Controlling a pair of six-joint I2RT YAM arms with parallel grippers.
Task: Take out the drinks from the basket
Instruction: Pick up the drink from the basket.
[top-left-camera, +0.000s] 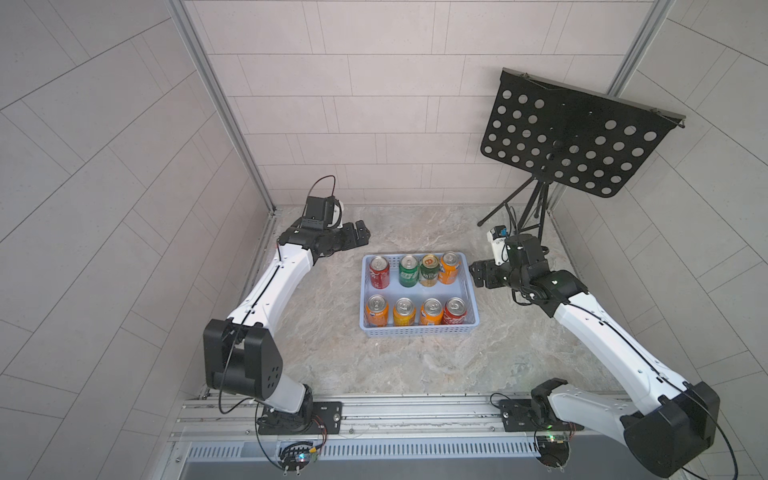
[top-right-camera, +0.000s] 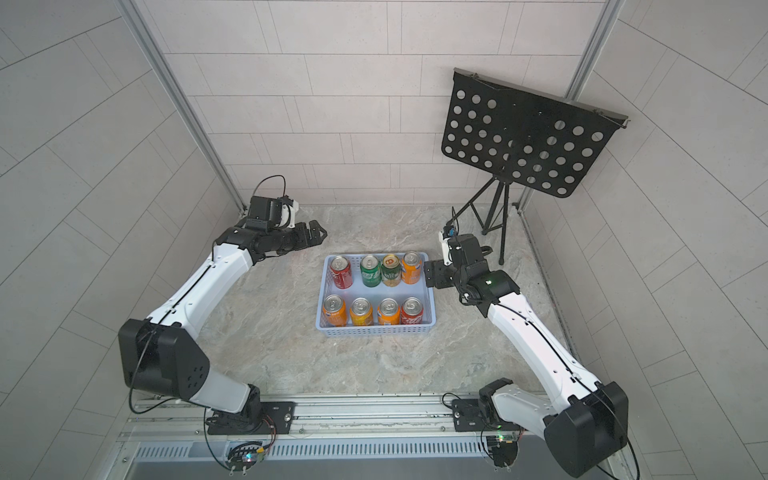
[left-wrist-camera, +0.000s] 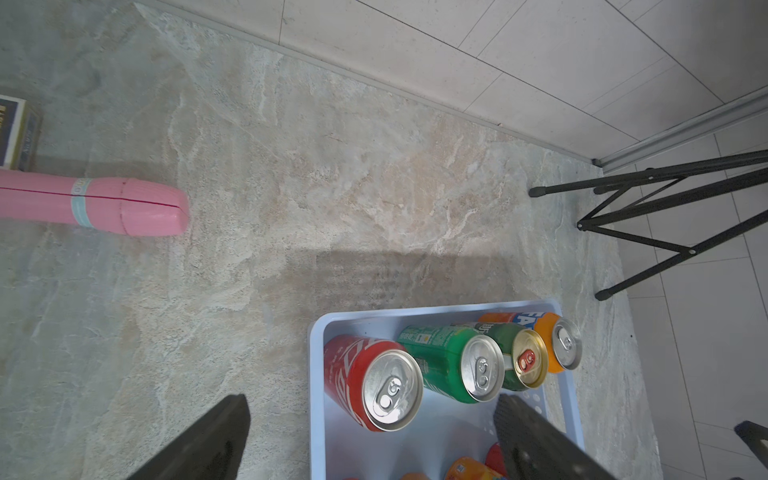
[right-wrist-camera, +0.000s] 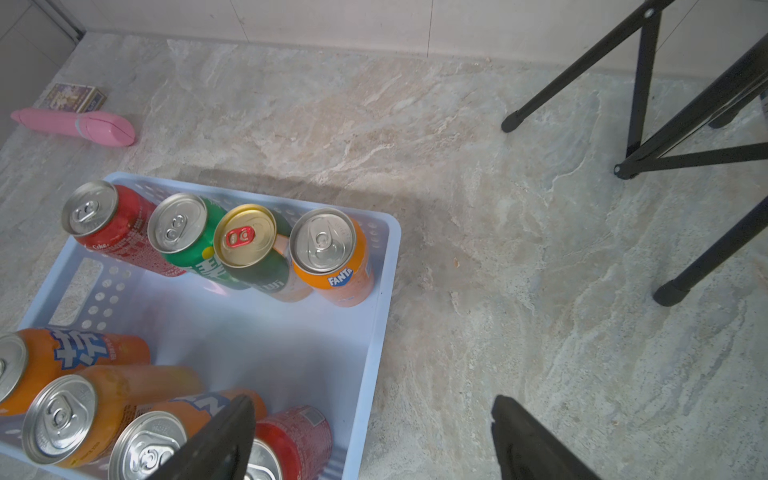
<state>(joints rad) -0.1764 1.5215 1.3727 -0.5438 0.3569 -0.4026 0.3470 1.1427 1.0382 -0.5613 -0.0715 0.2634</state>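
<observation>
A black music stand (top-left-camera: 582, 120) stands on the marbled table (top-left-camera: 374, 365); a pink wand (left-wrist-camera: 104, 205) lies beside a small box (left-wrist-camera: 16, 133).

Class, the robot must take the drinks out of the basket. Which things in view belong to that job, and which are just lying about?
Belong to the job: pale blue basket; eight drink cans standing in it.
Lying about: pink wand; small box beside it; black music stand.

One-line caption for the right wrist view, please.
Open right gripper hovers at the blue basket edge; eight soda cans sit inside.
</observation>
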